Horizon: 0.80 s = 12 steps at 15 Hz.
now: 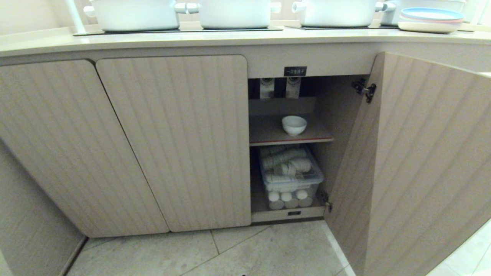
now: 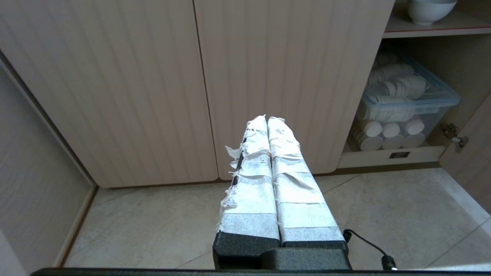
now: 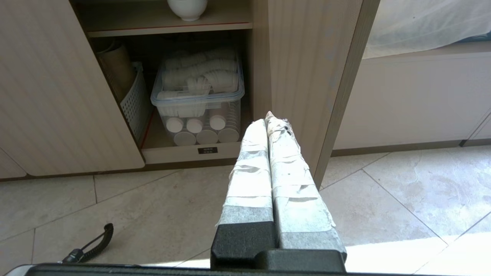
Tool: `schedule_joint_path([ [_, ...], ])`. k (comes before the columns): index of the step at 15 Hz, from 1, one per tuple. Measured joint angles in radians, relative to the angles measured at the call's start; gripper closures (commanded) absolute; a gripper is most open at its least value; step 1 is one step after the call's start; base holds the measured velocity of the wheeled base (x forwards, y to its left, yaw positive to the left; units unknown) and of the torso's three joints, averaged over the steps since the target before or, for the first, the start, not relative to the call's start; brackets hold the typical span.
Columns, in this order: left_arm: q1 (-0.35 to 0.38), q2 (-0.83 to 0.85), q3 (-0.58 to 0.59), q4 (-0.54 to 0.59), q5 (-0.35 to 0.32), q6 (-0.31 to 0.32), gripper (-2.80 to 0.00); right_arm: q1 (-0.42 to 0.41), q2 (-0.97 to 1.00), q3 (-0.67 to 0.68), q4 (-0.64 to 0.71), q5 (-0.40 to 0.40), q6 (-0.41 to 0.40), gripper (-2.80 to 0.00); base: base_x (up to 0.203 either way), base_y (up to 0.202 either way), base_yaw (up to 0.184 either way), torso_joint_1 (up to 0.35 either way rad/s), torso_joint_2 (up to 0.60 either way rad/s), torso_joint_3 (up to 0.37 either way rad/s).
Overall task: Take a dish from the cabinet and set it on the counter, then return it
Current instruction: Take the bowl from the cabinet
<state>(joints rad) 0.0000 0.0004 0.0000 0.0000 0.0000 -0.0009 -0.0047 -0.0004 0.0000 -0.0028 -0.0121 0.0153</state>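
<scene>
Head view: the cabinet (image 1: 285,149) stands open, its door (image 1: 414,161) swung out to the right. The dish (image 1: 294,125) sits upright on the upper shelf (image 1: 268,134), toward the right, touching nothing else. Below it is a clear bin (image 1: 290,174) stuffed with white cups. A small black label (image 1: 295,71) hangs just above the opening. Up on the counter (image 1: 230,38) there are four white pots (image 1: 234,13) in a row on the black cooktops, and a stack of plates (image 1: 430,20) at the far right. Neither arm shows here.

Left wrist view: the left gripper (image 2: 266,119) hangs over the floor tiles (image 2: 153,222) in front of the closed doors (image 2: 284,84), its taped fingers pressed together, holding nothing. The dish (image 2: 429,9) is well off, up on the shelf.

Right wrist view: the right gripper (image 3: 266,119) is pinched closed and empty too, low in front of the open door's edge. The dish (image 3: 188,8) is far ahead on the shelf, with the bin (image 3: 197,97) underneath.
</scene>
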Motion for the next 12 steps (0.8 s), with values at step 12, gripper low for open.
schedule_joint_path([
  [12, 0.0, 0.0, 0.0, -0.001, 0.0, 0.0, 0.0, 0.0, 0.0, 0.0, 0.0, 0.0, 0.0, 0.0, 0.0, 0.0, 0.0, 0.0, 0.0, 0.0],
])
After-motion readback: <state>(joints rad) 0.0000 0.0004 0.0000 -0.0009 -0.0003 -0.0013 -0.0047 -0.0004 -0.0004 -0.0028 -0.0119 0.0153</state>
